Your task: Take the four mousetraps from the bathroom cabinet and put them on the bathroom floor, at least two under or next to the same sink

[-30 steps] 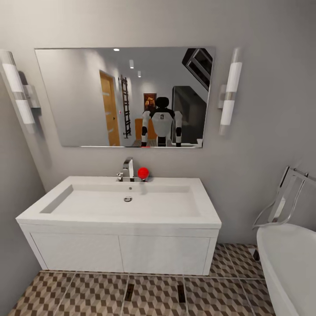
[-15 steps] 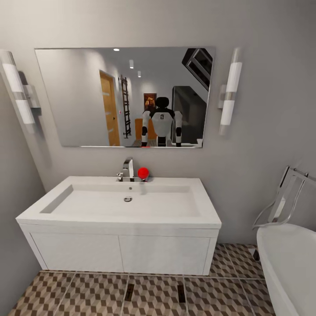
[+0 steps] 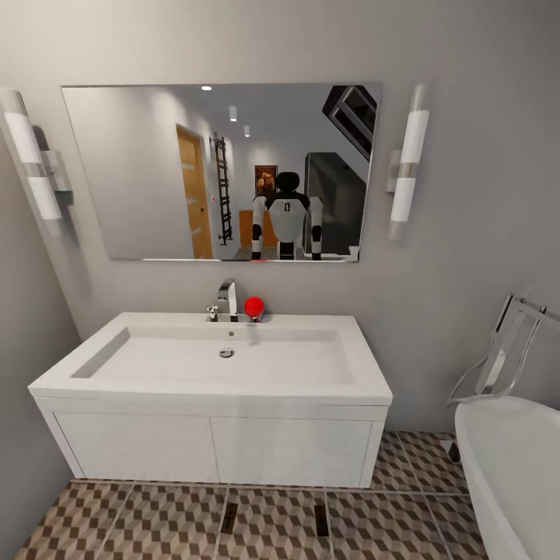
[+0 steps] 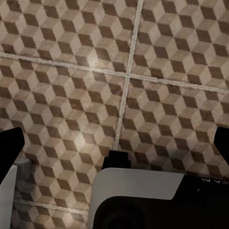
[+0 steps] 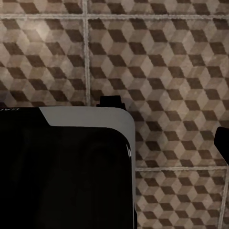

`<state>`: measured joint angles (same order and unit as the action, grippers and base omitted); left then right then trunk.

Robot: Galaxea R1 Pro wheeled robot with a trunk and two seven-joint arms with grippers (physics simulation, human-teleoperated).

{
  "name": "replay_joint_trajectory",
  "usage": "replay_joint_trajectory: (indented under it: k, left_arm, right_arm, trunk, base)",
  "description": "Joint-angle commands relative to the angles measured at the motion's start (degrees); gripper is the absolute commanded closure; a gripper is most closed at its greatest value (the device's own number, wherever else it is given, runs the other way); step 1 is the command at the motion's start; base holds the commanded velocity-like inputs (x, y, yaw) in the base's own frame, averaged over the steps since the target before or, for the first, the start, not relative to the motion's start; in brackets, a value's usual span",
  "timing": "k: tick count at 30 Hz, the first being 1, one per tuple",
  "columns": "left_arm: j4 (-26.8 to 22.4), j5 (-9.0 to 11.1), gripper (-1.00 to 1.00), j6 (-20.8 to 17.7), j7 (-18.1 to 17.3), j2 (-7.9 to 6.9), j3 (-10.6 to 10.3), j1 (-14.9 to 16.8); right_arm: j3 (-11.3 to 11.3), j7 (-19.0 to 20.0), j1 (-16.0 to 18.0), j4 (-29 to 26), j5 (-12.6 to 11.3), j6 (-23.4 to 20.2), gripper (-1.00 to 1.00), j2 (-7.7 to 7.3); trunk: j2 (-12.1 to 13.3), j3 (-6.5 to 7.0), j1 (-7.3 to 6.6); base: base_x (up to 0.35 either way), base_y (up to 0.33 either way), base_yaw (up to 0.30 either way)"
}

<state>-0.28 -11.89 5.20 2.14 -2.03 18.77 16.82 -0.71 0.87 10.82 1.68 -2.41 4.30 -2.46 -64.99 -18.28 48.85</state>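
Observation:
The white sink (image 3: 218,358) with a chrome tap (image 3: 226,299) hangs on the wall ahead. Below the basin, a white cabinet front (image 3: 214,449) has two doors, both shut. Two mousetraps lie flat on the cube-patterned bathroom floor (image 3: 155,521) just in front of it, one (image 3: 229,517) left of the other (image 3: 320,519). My left gripper (image 4: 114,143) hangs open over bare tiles, its black fingertips (image 4: 9,148) at the picture's two sides. My right gripper (image 5: 114,143) is open too, with one fingertip (image 5: 222,143) showing and nothing between the fingers.
A white bathtub (image 3: 513,474) with a chrome rack (image 3: 505,350) stands at the right. A red ball-like object (image 3: 253,306) sits by the tap. A mirror (image 3: 218,171) between two wall lamps reflects the robot. A grey wall (image 3: 23,389) closes the left.

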Motion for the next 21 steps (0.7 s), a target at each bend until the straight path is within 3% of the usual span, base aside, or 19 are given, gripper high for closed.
replay_joint_trajectory:
  k: [1, 21]
  left_arm:
    - [0.1, -0.6, -1.00, 0.2, 0.2, 0.02, 0.4, 0.1]
    - [0.1, -0.7, -1.00, 0.3, 0.2, 0.09, 0.4, 0.1]
  right_arm:
    - [-0.1, 0.1, 0.1, 0.2, -0.3, 0.4, -1.00, -0.01]
    - [-0.1, 0.5, 0.1, 0.2, -0.2, 0.4, -1.00, 0.07]
  trunk:
    - [0.0, -0.07, 0.00]
    - [0.0, -0.07, 0.00]
  base:
    - [0.000, 0.000, 0.000]
    - [0.000, 0.000, 0.000]
